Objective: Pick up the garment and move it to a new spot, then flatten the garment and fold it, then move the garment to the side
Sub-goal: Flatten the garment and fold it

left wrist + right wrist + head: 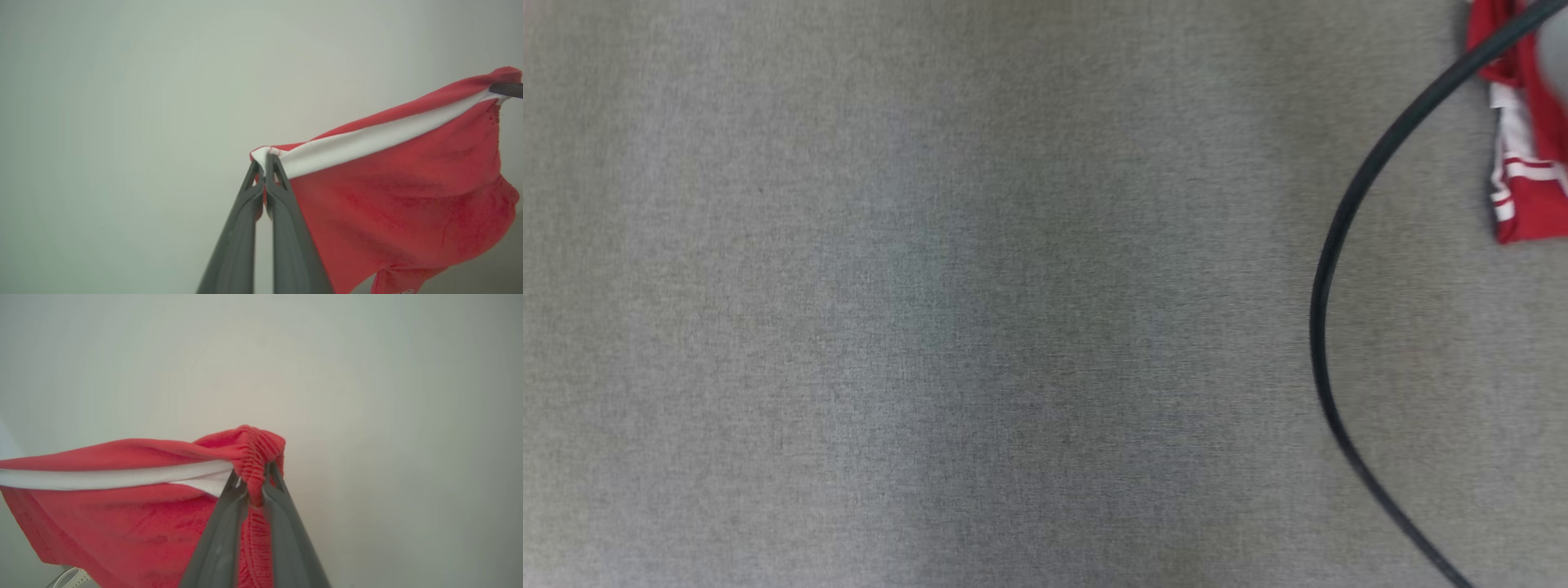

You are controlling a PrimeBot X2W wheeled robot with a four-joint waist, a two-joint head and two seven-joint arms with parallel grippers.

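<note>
Left gripper (264, 165) clamped on garment (400, 192), at its white-banded corner; cloth hangs in air, stretched sideways against a pale wall (122, 102). Right gripper (255, 473) pinches the ribbed red hem. Judgement: lower both level, edge taut, to lay it flat. Head view: garment at upper right over grey tabletop (931, 327); black cable (1316, 327) crosses.

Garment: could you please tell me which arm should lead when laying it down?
Left, probably: the left gripper pinches a flat white-banded corner of the garment, the right gripper a bunched edge, and bare table lies to its left.
</note>
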